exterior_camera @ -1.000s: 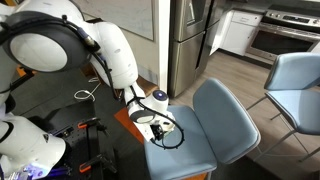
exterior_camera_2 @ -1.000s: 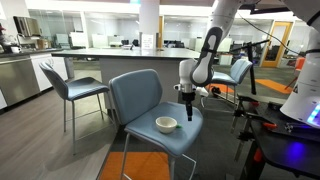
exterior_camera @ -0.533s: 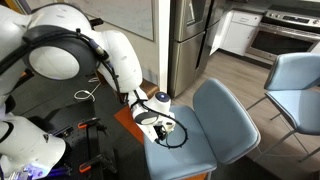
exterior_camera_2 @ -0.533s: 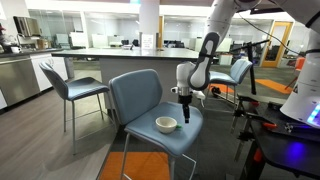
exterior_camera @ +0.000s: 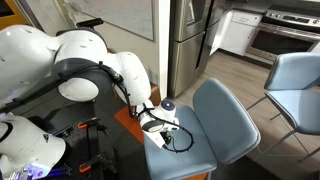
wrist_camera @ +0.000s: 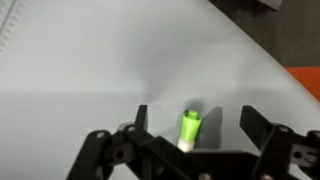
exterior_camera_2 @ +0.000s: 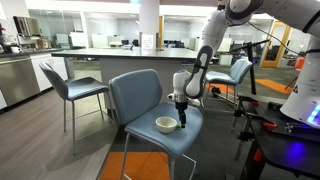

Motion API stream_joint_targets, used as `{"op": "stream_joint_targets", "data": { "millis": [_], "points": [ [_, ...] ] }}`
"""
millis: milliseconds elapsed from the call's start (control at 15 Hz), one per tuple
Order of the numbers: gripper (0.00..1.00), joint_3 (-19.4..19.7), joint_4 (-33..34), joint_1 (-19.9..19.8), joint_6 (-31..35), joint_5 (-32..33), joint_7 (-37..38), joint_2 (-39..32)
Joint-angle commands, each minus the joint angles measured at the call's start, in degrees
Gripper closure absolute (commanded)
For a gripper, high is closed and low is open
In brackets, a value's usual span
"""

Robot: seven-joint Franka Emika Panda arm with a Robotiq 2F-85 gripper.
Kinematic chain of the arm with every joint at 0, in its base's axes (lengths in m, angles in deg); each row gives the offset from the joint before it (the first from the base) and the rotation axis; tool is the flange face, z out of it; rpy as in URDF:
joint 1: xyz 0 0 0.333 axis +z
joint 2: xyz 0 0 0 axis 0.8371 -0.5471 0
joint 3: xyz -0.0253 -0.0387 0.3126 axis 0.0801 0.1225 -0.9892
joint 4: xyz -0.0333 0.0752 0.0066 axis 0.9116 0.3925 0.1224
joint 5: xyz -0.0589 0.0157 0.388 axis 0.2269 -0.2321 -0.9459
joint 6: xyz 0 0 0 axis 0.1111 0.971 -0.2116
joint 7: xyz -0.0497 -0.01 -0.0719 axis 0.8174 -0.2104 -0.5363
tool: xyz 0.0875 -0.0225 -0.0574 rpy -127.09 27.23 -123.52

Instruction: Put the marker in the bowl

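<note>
In the wrist view the green marker (wrist_camera: 189, 130) sits on the pale blue-grey chair seat (wrist_camera: 90, 60), between the two fingers of my gripper (wrist_camera: 196, 116). The fingers are wide apart and do not touch it. In an exterior view my gripper (exterior_camera_2: 181, 104) hangs fingers-down just above the seat (exterior_camera_2: 150, 138), right beside the small white bowl (exterior_camera_2: 166, 124). The marker is just a small green spot there. In an exterior view my gripper (exterior_camera: 163, 122) is low over the seat's near end (exterior_camera: 185, 160), and the bowl is hidden behind the arm.
The chair's backrest (exterior_camera_2: 135, 95) rises behind the bowl. A black cable loop (exterior_camera: 178, 141) hangs from the gripper above the seat. More chairs (exterior_camera_2: 68, 88) (exterior_camera: 298, 85), a counter and an orange floor patch (exterior_camera_2: 150, 165) surround it. A white robot base (exterior_camera: 25, 145) stands close by.
The arm has come down and shifted a little toward the bowl, so the gripper is now lower over the seat. The bowl has not moved.
</note>
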Motion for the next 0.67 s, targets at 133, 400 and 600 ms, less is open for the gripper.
{"op": "stream_joint_targets", "data": {
  "millis": [133, 400, 600],
  "points": [
    [0.43, -1.5, 2.3, -1.4, 1.7, 2.0, -1.6, -1.9],
    [0.73, -1.1, 1.9, -1.3, 2.0, 2.0, -0.9, -1.8],
    [0.95, -0.4, 1.6, -1.1, 2.2, 1.9, -0.2, -1.5]
  ]
}}
